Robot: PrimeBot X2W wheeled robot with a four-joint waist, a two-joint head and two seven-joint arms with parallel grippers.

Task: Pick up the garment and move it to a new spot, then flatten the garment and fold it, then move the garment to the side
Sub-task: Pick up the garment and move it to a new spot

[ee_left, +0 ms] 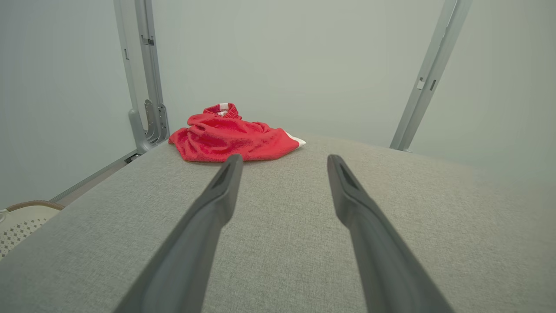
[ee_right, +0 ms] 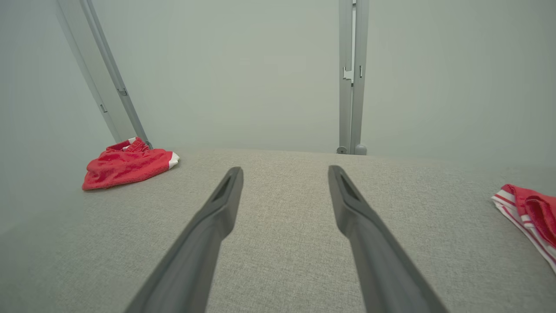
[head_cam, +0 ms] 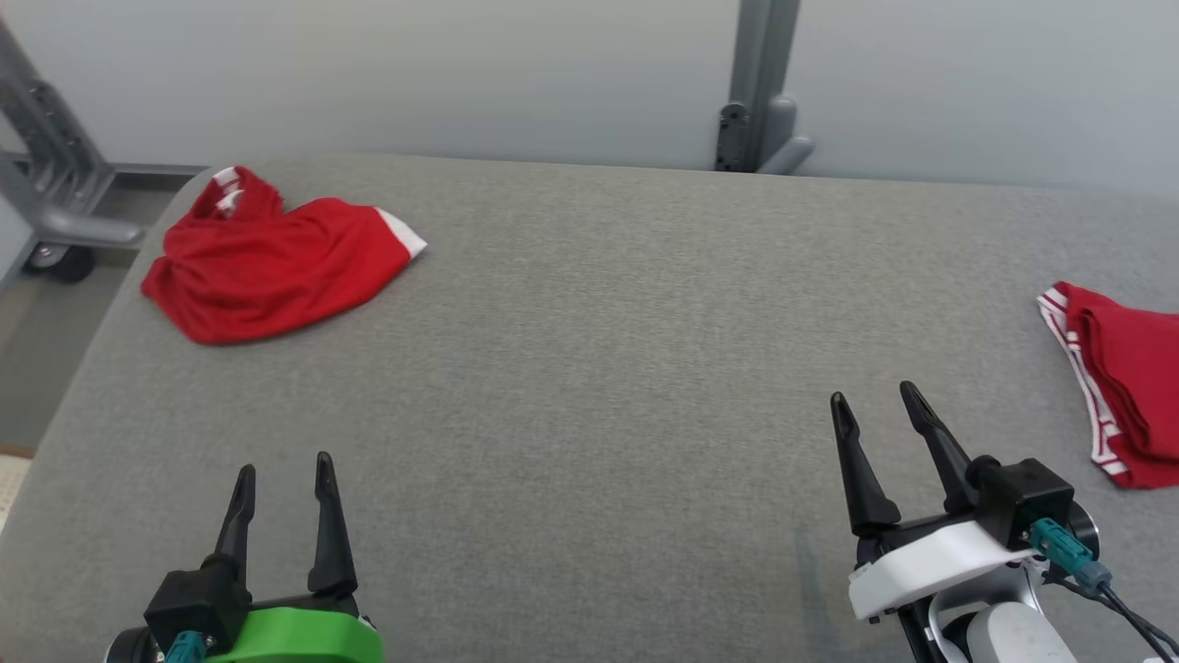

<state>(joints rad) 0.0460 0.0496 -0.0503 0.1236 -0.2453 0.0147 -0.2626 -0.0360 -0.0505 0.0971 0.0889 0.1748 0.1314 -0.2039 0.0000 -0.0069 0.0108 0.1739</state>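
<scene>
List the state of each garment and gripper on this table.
Crumpled garment: bunched in a heap at the far left corner of the table, not held.
Folded garment: looks folded, lying at the table's right edge, partly out of frame.
Left gripper: open, empty.
Right gripper: open, empty.

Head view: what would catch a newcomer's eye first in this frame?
A crumpled red garment with white trim lies at the far left of the grey table. A second, folded red garment with white stripes sits at the right edge. Near the bottom, the left gripper and right gripper hover open and empty.
</scene>
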